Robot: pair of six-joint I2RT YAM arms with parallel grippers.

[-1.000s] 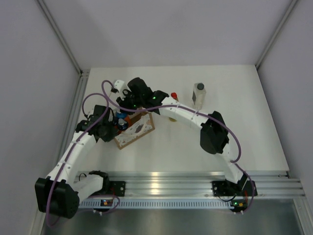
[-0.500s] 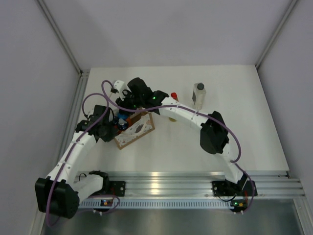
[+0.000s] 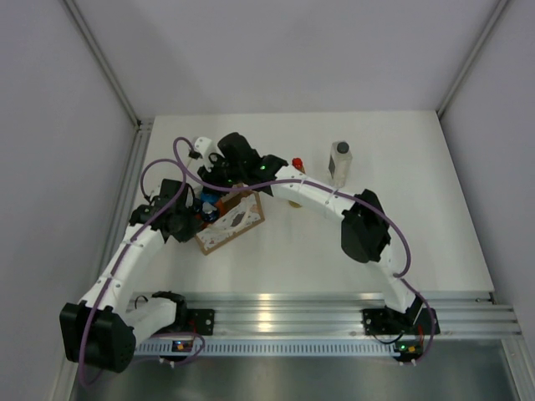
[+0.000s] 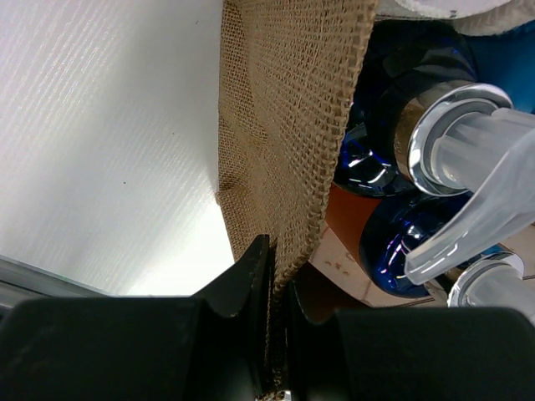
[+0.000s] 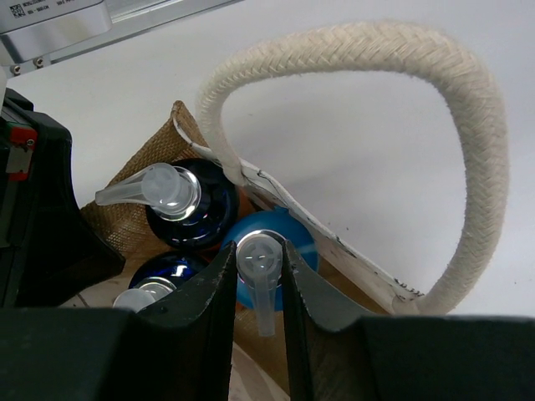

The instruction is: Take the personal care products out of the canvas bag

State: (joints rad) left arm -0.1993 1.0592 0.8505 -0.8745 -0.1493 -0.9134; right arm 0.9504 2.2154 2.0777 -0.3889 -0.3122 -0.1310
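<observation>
The canvas bag (image 3: 232, 220) stands on the table, left of centre. My left gripper (image 3: 193, 219) is shut on the bag's burlap side wall (image 4: 292, 125), its jaws pinching the woven edge (image 4: 276, 276). My right gripper (image 3: 220, 189) is over the bag's mouth, and its jaws (image 5: 257, 249) are closed on the clear pump head of a light-blue-capped bottle (image 5: 303, 245) inside. Two dark-blue-capped pump bottles (image 5: 188, 209) stand beside it in the bag and also show in the left wrist view (image 4: 401, 92). A clear bottle with a grey cap (image 3: 339, 163) and a yellow bottle with a red cap (image 3: 297, 162) stand on the table.
The bag's thick white rope handle (image 5: 472, 125) loops up to the right of my right gripper. The right arm's forearm (image 3: 313, 194) crosses in front of the yellow bottle. Grey walls close in the white table (image 3: 401, 225) on three sides.
</observation>
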